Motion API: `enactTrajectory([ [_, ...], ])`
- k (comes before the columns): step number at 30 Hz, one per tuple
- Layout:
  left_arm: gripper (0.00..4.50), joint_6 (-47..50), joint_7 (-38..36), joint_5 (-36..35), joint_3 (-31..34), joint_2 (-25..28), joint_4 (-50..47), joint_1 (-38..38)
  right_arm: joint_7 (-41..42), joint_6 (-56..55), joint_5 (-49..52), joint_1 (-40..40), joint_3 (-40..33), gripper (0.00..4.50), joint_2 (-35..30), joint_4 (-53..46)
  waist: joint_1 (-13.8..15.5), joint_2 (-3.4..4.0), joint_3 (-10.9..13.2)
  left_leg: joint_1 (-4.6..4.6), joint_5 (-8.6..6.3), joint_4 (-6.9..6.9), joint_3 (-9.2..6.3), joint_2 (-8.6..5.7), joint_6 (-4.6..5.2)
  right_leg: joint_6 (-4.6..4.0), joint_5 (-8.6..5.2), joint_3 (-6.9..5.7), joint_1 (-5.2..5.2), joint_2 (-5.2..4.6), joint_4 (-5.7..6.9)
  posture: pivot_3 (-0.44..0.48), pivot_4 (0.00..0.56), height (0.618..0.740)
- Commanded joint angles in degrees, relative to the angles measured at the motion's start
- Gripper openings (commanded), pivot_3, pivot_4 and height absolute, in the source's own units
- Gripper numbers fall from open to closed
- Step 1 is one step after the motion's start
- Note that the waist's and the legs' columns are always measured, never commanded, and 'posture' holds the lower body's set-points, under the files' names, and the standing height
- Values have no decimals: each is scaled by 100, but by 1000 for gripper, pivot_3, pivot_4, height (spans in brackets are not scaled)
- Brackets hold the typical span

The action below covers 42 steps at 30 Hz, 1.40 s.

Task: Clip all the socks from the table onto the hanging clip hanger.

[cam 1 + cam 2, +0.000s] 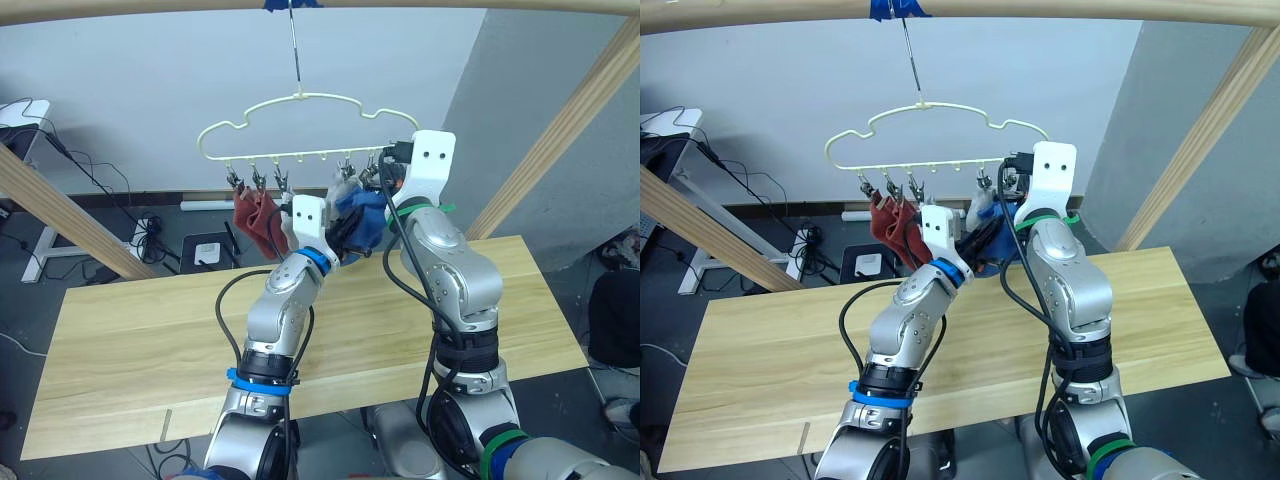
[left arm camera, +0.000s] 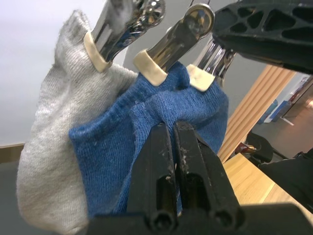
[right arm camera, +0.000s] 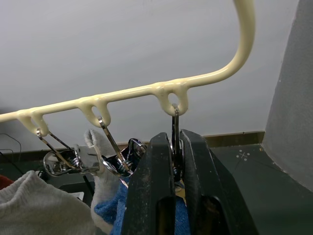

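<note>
Item: blue sock (image 2: 195, 105), hanging at right end of clip hanger (image 1: 300, 125), above far edge of table (image 1: 130, 350).
Neighbours: light grey sock (image 2: 58, 122) touching it on one side; rust red socks (image 1: 255, 222) clipped further left along the same row.
Material: soft knit, limp, light; folds and bunches freely, no stiffness to push against. Unlikely to slip once pinched; judged safe under firm pressure.
Left gripper (image 2: 171, 142): fingers pressed together, bunched blue fabric pinched between the tips, just below the metal clips (image 2: 171, 44).
Right gripper (image 3: 175, 147): fingers closed around the shank of the end clip (image 3: 174, 125), directly under its loop on the pale yellow wire.
Suggested hold: cuff or upper edge, fabric gathered into a double thickness, presented upward into the clip mouth.
Caution: hanger swings from its hook; clip needs steadying while fabric is fed.
Table top: no socks seen lying on it.
</note>
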Motion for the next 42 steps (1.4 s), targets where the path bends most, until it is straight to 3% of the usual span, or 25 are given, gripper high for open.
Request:
enactTrajectory([
  [1,0,-100,25,-78,-18,-107,-84,-143,-54,-73,-20,-120,22,1334,185,-292,0,0,0,0,0,0,0,0,0,0,0,0,0,0,0,-278,265,740],
  [5,0,-132,15,-46,-38,-129,-8,-198,-92,-74,-11,-134,4,2749,216,-311,0,0,0,0,0,-1,0,0,0,1,0,0,0,0,-1,-277,266,740],
  [11,0,-73,4,57,-129,-116,146,-301,-166,-91,54,-119,6,2749,295,-432,1,0,0,-1,0,-1,0,0,0,1,-1,0,0,0,-2,-275,265,740],
  [15,881,-121,-250,109,-301,-3,52,-222,-139,-34,118,-42,8,2803,286,-626,1,0,0,-1,0,-4,0,0,0,2,-1,0,0,0,-3,-273,265,740],
  [25,3933,-116,-760,311,-771,589,-445,250,219,459,288,202,37,2803,-10,-1307,2,0,0,-1,0,-5,-1,1,0,2,-2,0,-1,0,-3,-266,261,740],
  [27,4433,-94,-1010,338,-864,893,-732,433,433,653,323,305,110,2803,-218,-1555,2,1,1,-1,0,-7,-1,1,0,2,-2,1,-1,0,-4,-266,261,740],
  [29,4433,-16,-1267,303,-878,1273,-1080,647,706,836,405,464,176,2803,-502,-1841,-1,1,1,-1,0,-8,-2,3,0,2,-2,2,-3,0,-3,-266,258,740],
  [32,4500,121,-1796,163,-725,2097,-1751,1026,1350,1031,597,816,207,3403,-1276,-2322,1,1,1,0,0,-13,-4,4,0,0,-2,1,-4,-1,-4,-247,251,740],
  [35,4500,372,-2104,-162,-333,2757,-2250,1256,2118,999,868,1083,132,4381,-2094,-2560,13,1,1,1,0,-14,-7,5,0,1,-3,2,-4,-2,-6,-231,244,740],
  [39,4500,877,-2606,-599,546,3948,-2521,1415,3626,630,1407,1174,-293,4475,-3454,-2359,29,1,1,1,0,-11,-4,4,0,3,-4,1,-4,-3,-11,-185,224,740],
  [42,4500,1078,-2798,-709,781,4449,-2465,1472,4331,300,1577,1188,-416,4475,-4065,-2056,53,0,-1,4,0,-11,-1,4,0,3,-6,0,0,-1,-16,-159,205,740],
])
